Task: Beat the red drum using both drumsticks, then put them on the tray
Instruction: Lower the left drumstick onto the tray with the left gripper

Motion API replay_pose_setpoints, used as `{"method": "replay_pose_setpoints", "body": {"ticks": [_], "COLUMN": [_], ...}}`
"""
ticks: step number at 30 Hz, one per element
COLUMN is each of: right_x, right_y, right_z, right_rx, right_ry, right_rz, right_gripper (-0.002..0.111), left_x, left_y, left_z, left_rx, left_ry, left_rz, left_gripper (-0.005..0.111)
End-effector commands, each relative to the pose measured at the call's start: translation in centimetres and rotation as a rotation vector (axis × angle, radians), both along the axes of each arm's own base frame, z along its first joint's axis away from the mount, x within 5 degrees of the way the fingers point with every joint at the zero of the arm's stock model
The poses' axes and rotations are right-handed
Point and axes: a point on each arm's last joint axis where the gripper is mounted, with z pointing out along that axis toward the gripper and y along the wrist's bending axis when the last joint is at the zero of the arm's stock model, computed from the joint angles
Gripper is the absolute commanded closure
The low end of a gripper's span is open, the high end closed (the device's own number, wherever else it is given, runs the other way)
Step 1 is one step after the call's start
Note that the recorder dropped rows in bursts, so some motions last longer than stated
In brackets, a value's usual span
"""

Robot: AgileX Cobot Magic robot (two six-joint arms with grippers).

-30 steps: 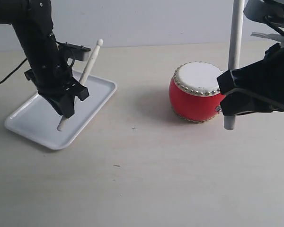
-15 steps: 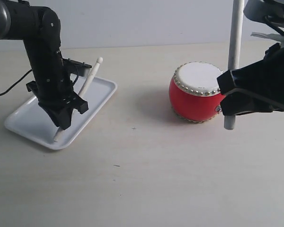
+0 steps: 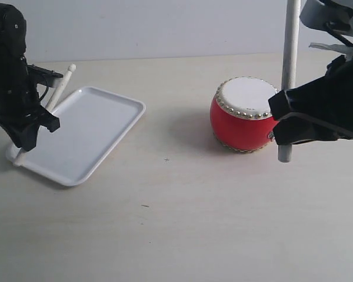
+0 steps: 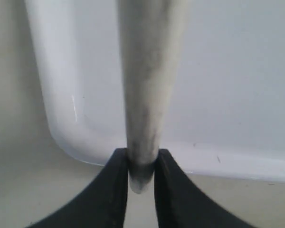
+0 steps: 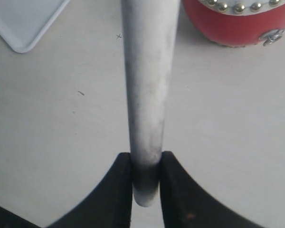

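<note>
In the exterior view, the black left gripper (image 3: 25, 136) is clamping a thin pale wooden drumstick (image 3: 61, 89) near its butt, leaning it over the left corner of the flat white rectangular tray (image 3: 100, 154). The black right gripper (image 3: 283, 126) is holding the second pale drumstick (image 3: 290, 47) upright just beside the small glossy red drum (image 3: 241, 126) on the beige bench (image 3: 176, 223). In the left wrist view, the jaws are pinching narrowly on the stick's end, right above the tray's rounded rim (image 4: 57, 95). In the right wrist view, the jaws are likewise squeezing their stick near its butt, with the drum (image 5: 237, 23) close by. Both sticks are looking light, stiff and smooth, so I'm guessing they could roll. Gripping near the butt seems sound, and laying each one low and flat inside the rim looks safest.
</note>
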Motion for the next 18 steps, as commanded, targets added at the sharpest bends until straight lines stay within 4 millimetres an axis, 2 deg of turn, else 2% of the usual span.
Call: {"method": "replay_pose_setpoints", "body": {"ticks": [1, 9, 18], "right_x": [0.27, 0.75, 0.69], "right_y": [-0.02, 0.24, 0.23], "right_z": [-0.02, -0.89, -0.97], "right_rx": [-0.005, -0.023, -0.027], "right_ry": [-0.012, 0.032, 0.043], "right_rz": [0.002, 0.005, 0.008], "right_gripper": [0.108, 0.108, 0.108], "left_x": [0.36, 0.58, 0.78], "left_y": [-0.21, -0.71, -0.75], "left_z": [0.68, 0.65, 0.63], "left_rx": [-0.045, -0.095, -0.102], "left_ry": [-0.049, -0.073, -0.093], "left_rz": [0.016, -0.016, -0.05], "left_gripper": [0.107, 0.107, 0.107]}}
